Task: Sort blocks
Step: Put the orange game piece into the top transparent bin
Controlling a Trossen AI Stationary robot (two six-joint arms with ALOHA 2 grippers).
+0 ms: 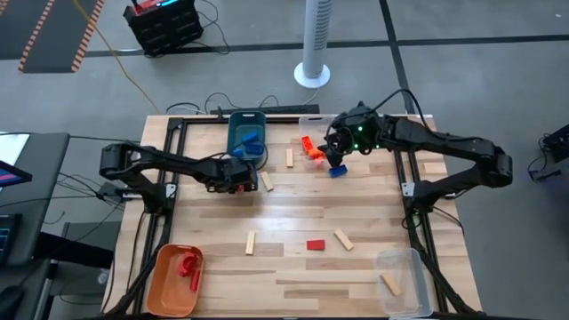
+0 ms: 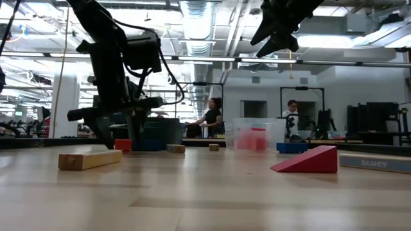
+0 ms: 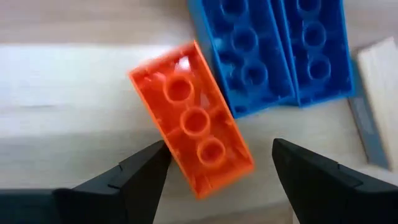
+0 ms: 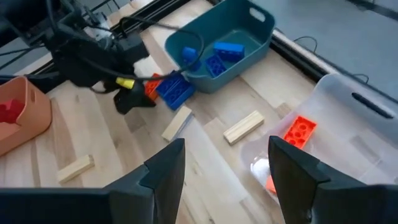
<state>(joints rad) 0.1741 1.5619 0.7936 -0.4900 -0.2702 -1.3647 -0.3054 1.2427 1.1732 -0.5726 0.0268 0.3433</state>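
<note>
Beside the teal bin, the left gripper hangs with fingers spread around a glossy studded orange brick, not clamped. That brick lies against two blue studded bricks, detail the left wrist view gives. Farther from the bin, the right gripper hovers open and empty. Some plain wooden sticks and a red wedge lie scattered well away from the bin.

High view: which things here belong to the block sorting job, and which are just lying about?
Job: red wedge, wooden blocks, orange brick, teal bin, orange bin, clear bin.
Lying about: white fan base, black case.
</note>
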